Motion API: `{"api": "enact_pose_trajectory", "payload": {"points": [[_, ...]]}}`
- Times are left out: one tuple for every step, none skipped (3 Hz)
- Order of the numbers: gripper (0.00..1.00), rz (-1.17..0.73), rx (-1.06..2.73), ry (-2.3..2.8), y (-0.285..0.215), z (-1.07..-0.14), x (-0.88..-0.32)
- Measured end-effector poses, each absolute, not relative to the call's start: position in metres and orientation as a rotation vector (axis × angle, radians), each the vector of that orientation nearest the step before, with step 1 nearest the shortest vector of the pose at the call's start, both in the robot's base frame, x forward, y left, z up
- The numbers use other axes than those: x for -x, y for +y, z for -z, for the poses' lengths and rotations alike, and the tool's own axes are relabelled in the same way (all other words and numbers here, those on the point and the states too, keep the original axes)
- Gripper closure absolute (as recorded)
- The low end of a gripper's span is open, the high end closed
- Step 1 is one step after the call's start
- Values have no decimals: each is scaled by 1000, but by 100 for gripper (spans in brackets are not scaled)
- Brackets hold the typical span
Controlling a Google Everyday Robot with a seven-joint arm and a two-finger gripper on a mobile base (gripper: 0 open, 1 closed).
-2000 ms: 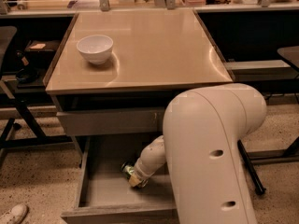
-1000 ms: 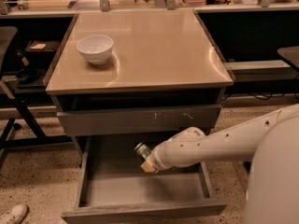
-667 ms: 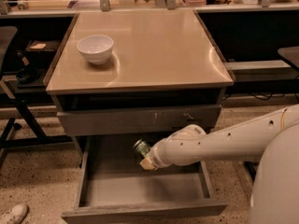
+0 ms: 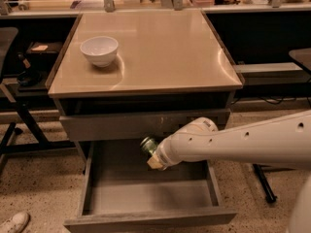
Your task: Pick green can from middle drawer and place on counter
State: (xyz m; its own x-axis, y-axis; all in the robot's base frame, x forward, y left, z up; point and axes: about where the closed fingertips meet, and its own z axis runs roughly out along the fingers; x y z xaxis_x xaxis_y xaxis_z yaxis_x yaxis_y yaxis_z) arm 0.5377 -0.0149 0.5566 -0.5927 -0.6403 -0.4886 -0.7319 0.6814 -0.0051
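The green can (image 4: 147,145) is held at the tip of my gripper (image 4: 153,155), lifted above the floor of the open middle drawer (image 4: 146,193), near the drawer's back. My white arm (image 4: 233,144) reaches in from the right. The can sits just below the scratched grey drawer front (image 4: 141,125) above. The beige-tan counter (image 4: 155,52) tops the cabinet above the gripper.
A white bowl (image 4: 99,50) stands on the counter's left part. A dark table (image 4: 22,76) stands to the left, a shelf and black stand legs (image 4: 265,183) to the right. A white shoe (image 4: 14,223) is on the speckled floor at bottom left.
The arm swung from in front of the camera out to the right. The can has been lifted off the drawer floor and moved slightly up and back.
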Motion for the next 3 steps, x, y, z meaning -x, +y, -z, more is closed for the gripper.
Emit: {"api": "enact_pose_trajectory", "payload": {"points": [[100,-222,1065,2424,-27,-604,-536],[100,-150,1080,2410,-42,-649,-530],[100,-139,1084,2409,-43,-654,-529]]}}
